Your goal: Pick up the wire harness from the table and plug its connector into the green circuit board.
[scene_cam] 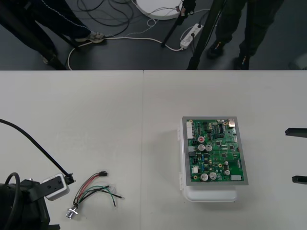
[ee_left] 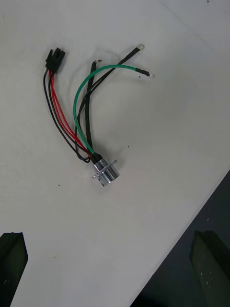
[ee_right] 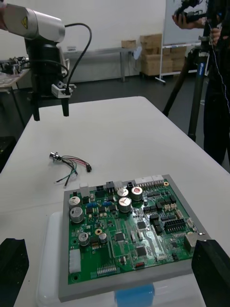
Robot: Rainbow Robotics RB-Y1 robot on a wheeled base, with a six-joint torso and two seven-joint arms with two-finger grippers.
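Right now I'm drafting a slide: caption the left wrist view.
Open left gripper looks down on the harness lying loose on the table.

The wire harness (scene_cam: 91,192) lies loose by the near edge of the worktop (scene_cam: 144,105), left side. Its red, black and green wires are splayed, with the black plug (scene_cam: 102,174) pointing farther in and the metal socket (scene_cam: 73,212) nearest the edge. The green circuit board (scene_cam: 216,151) sits flat on its white base (scene_cam: 211,195), well apart toward the right edge.
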